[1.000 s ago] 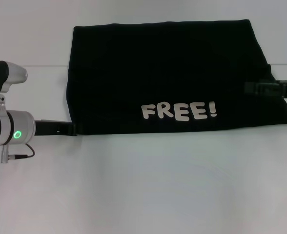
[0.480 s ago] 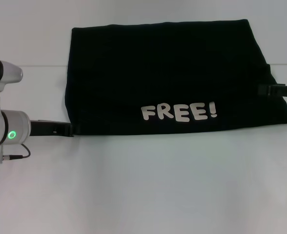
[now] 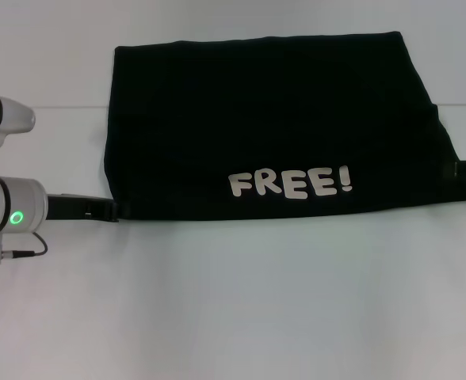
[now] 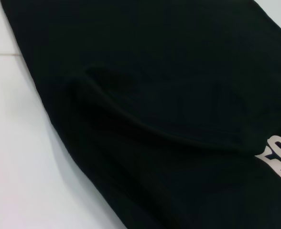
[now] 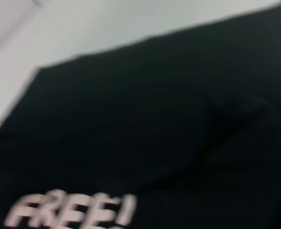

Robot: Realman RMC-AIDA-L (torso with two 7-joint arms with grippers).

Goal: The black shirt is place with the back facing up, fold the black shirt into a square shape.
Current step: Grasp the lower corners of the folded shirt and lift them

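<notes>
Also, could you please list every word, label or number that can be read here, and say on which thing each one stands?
"FREE!" in white letters on the black shirt, near its front edge, readable in the head view.
The left wrist view shows only the first letters of this print, cut off by the picture's edge.
No other readable text, label or number is visible.

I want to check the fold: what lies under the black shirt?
Around the black shirt only the white table shows. The left gripper meets its near left corner; the right gripper is at its right edge. Anything beneath is covered.
</notes>
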